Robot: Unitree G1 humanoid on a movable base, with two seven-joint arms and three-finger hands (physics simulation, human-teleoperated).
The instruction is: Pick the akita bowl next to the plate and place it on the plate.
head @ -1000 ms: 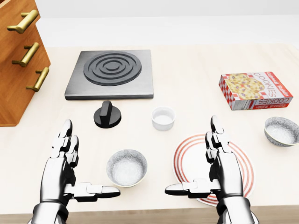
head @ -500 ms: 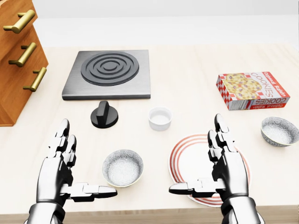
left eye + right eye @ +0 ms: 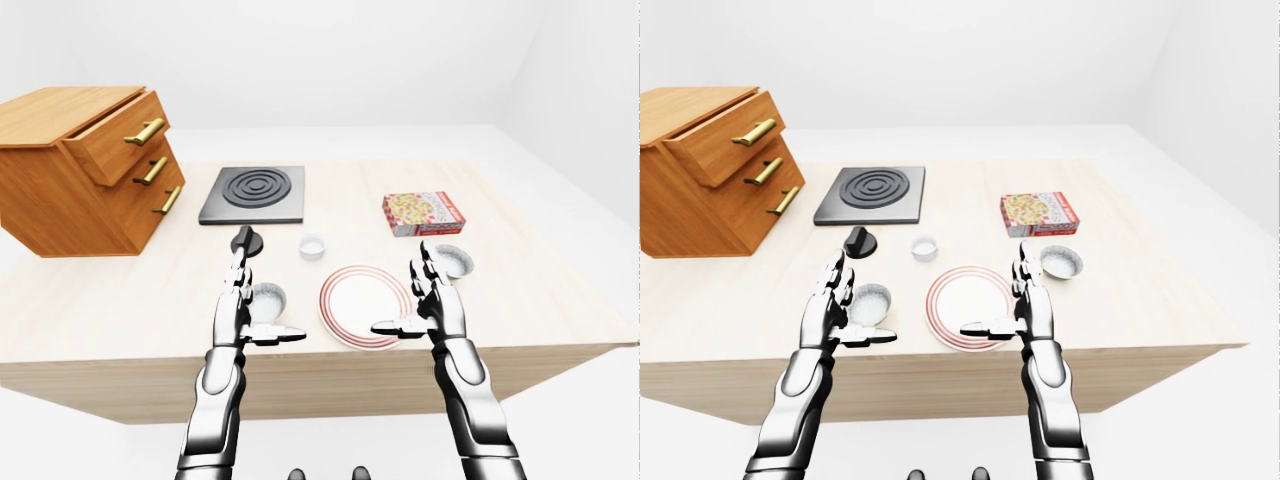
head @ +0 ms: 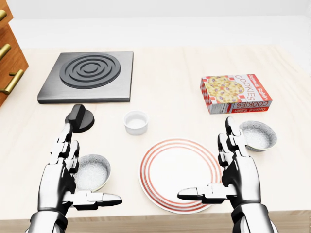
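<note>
The left robot hand (image 4: 58,180) is hovering spread open beside an akita bowl (image 4: 93,171) sitting on the table (image 4: 165,97) just left of the plate (image 4: 170,170). The right robot hand (image 4: 243,178) is hanging open over the plate's right rim, near a second bowl (image 4: 258,135).

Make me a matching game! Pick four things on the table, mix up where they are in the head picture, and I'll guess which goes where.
Things:
1. dark grey square hob with rings
2. red-and-white cookie box
3. small white round cup
4. white plate with red rings

Places in the head view:
A. bottom middle
B. top left
C. near the centre
D. right side, upper half

Pairs: 1-B, 2-D, 3-C, 4-A
</note>
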